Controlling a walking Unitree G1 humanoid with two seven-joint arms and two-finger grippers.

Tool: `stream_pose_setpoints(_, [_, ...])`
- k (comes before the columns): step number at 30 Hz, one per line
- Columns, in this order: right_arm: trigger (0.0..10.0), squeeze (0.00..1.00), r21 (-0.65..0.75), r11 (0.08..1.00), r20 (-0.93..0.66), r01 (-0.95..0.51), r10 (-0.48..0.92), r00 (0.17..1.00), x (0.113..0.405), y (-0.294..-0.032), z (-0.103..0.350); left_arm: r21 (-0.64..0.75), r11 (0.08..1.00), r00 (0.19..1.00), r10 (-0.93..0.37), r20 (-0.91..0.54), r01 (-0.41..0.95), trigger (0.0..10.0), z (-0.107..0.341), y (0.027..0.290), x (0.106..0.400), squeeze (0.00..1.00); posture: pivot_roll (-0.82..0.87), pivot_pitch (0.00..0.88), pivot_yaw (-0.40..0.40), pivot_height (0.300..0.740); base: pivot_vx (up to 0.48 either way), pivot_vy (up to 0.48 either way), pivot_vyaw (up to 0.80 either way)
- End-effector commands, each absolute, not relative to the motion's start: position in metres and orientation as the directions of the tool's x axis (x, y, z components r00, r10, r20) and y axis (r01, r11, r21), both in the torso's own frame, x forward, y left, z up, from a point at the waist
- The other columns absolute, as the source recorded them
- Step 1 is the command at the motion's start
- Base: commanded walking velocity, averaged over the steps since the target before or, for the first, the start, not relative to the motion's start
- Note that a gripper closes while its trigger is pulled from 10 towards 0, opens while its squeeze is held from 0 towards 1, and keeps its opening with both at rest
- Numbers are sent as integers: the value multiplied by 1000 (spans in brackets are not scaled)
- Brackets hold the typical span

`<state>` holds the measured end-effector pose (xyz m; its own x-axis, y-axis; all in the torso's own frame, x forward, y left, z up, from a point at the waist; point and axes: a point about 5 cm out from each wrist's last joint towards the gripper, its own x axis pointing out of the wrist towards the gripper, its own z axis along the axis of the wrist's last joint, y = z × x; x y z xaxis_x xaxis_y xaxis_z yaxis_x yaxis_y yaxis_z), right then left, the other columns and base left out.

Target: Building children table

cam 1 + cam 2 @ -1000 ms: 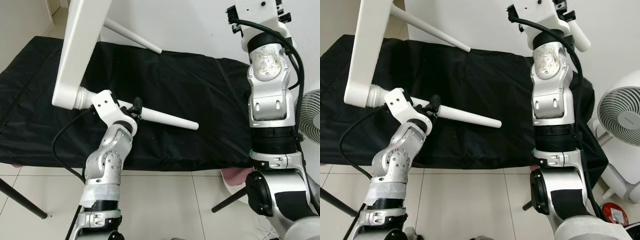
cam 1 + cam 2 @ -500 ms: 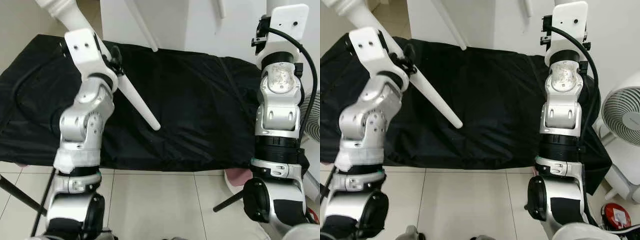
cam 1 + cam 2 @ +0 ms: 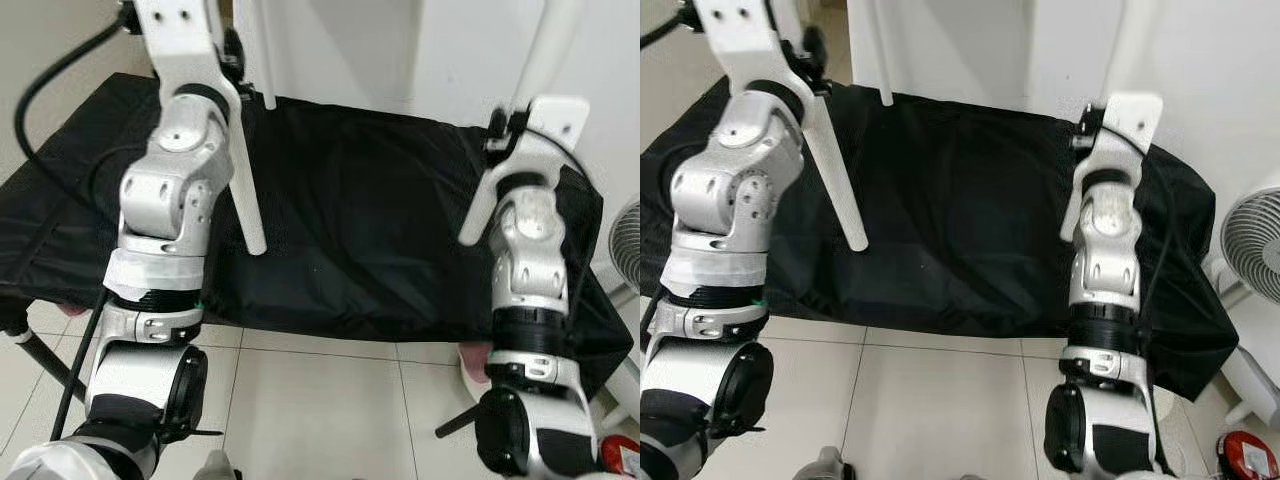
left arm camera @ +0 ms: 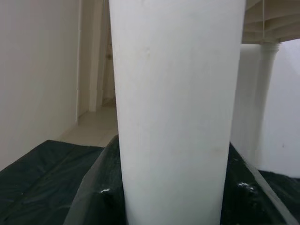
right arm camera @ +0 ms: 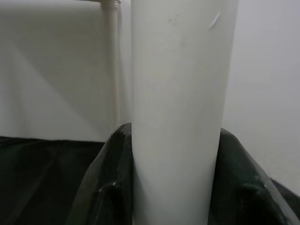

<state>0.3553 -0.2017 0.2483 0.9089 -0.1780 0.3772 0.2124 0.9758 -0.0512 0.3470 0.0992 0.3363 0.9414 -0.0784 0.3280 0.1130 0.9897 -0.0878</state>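
Small white table is held up off the black cloth [image 3: 370, 240], legs pointing down.

Left gripper [image 3: 232, 62] is clamped on the near-left leg [image 3: 246, 195], around the middle of its length. That leg runs down from the fingers, and its tip hangs just above the cloth without clearly touching. In the left wrist view the leg [image 4: 176, 108] sits squarely between the two black fingers [image 4: 96, 197], pads against both sides.

Right gripper [image 3: 500, 130] is closed around the near-right leg [image 3: 478, 210]. This leg slants, foot end lower and toward the robot's left of the gripper, over the cloth. In the right wrist view, same story: white leg [image 5: 178, 108] pinched between the black fingers [image 5: 105, 187].

Far legs [image 3: 268, 50] hang beyond the left gripper, near the white wall [image 3: 350, 40].

White fan [image 3: 1250, 250] stands on the floor well off to the outer side of the right gripper.
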Motion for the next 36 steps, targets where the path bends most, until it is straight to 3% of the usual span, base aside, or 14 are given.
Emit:
stream_pose_setpoints(1, [9569,0,-144,989,311,26,20,950,362,-163,231,27,846,761,-492,424,532,0,356,33,317,0,22,0,-80,740,0,0,0])
stream_pose_setpoints(3, [10000,0,-151,988,302,11,36,953,361,-162,225,39,833,757,-519,397,552,0,349,28,316,0,22,0,-80,740,0,0,0])
stream_pose_setpoints(4, [10000,0,-147,989,288,9,34,957,361,-161,220,57,821,750,-545,375,568,6314,343,25,315,0,22,0,-78,740,0,0,0])
stream_pose_setpoints(5, [10000,0,-147,989,288,9,34,957,361,-161,220,57,821,750,-545,375,568,6314,343,25,315,0,22,0,-78,740,0,0,0])
stream_pose_setpoints(6, [10000,0,-136,991,264,-2,39,964,360,-161,209,77,796,738,-588,331,600,10000,333,19,315,0,22,0,-78,740,0,0,0])
stream_pose_setpoints(15, [10000,0,-122,991,230,-47,74,970,354,-157,183,112,746,718,-664,211,657,10000,295,10,310,0,19,0,-64,740,0,0,0])
stream_pose_setpoints(16, [10000,729,-114,992,231,-46,71,970,354,-158,179,115,736,714,-676,184,667,10000,285,11,309,855,18,0,-63,740,0,0,0])
stream_pose_setpoints(17, [10000,729,-114,992,231,-46,71,970,354,-158,179,115,736,714,-676,184,667,10000,285,11,309,855,18,0,-63,740,0,0,0])
stream_pose_setpoints(18, [10000,1000,-104,993,231,-48,71,970,353,-158,178,110,733,713,-680,172,672,10000,281,12,309,1000,18,0,-62,740,0,0,0])
stream_pose_setpoints(33, [10000,1000,-81,995,290,-52,73,954,352,-160,178,166,682,669,-732,131,713,10000,265,15,296,1000,23,0,-62,740,0,0,0])
stream_pose_setpoints(34, [10000,1000,-85,995,299,-51,74,951,351,-160,178,178,676,665,-736,124,715,10000,262,18,294,0,23,0,-62,740,0,0,0])
stream_pose_setpoints(36, [10000,1000,-87,995,305,-52,76,949,350,-160,178,183,676,666,-736,121,714,10000,261,19,293,0,23,0,-62,740,0,0,0])
